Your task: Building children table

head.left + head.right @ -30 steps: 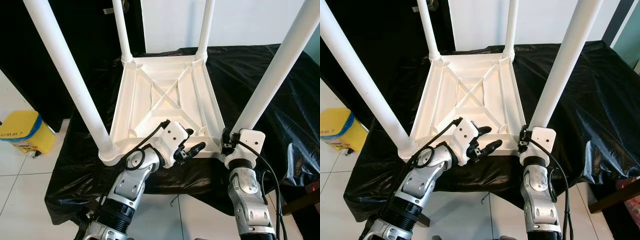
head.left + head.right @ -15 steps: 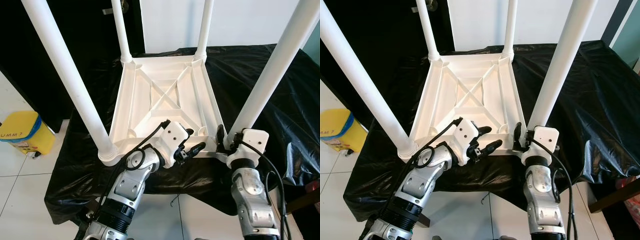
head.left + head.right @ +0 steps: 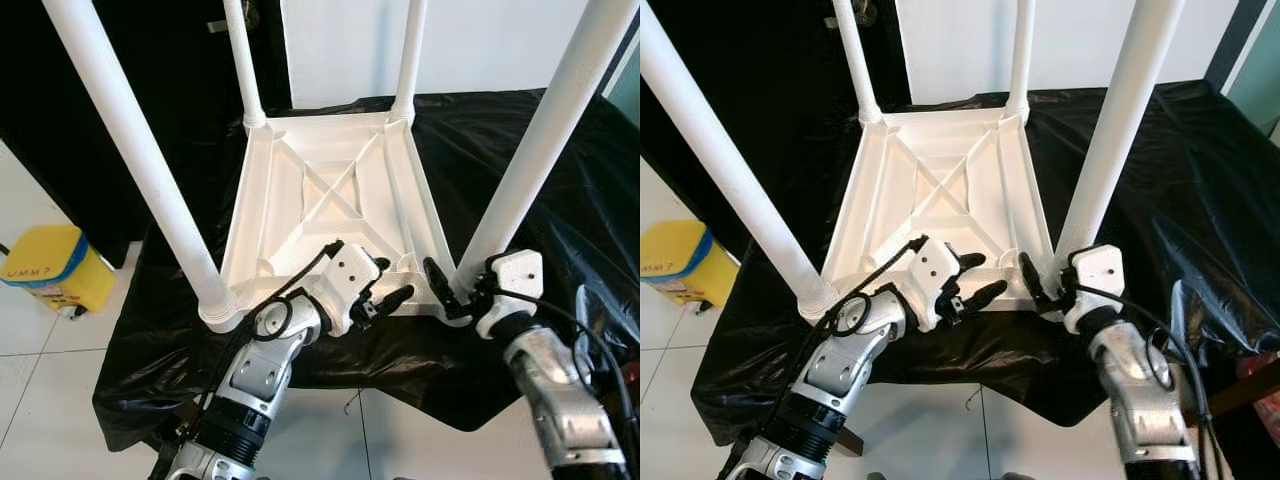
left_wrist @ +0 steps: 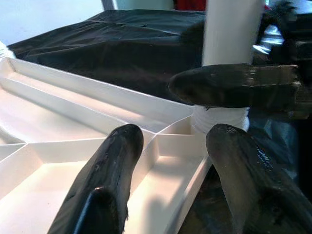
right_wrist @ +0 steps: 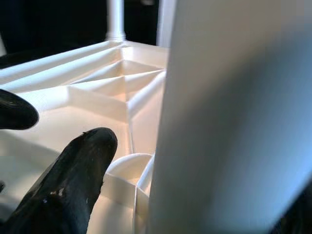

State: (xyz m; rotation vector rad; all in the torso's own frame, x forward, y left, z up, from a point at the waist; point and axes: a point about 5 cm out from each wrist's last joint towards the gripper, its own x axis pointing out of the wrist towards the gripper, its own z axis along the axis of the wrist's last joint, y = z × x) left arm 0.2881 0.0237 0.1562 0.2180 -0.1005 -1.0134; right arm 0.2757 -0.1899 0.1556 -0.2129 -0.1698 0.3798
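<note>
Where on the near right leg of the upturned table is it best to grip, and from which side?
Probably low on the near right leg, just above its socket in the table corner. The leg is a smooth round tube leaning outward, so open fingers can straddle it there from the robot's side, as the right gripper is doing.

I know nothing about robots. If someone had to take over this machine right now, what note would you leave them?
Left end effector: open, over the near edge of the upturned white table, holding nothing.
Right end effector: open around the base of the near right leg; whether it touches is unclear.
The table lies top down on the black sheet.
Done: all four legs stand in their corner sockets.
Left: probably check that leg is seated, then turn the table upright.
</note>
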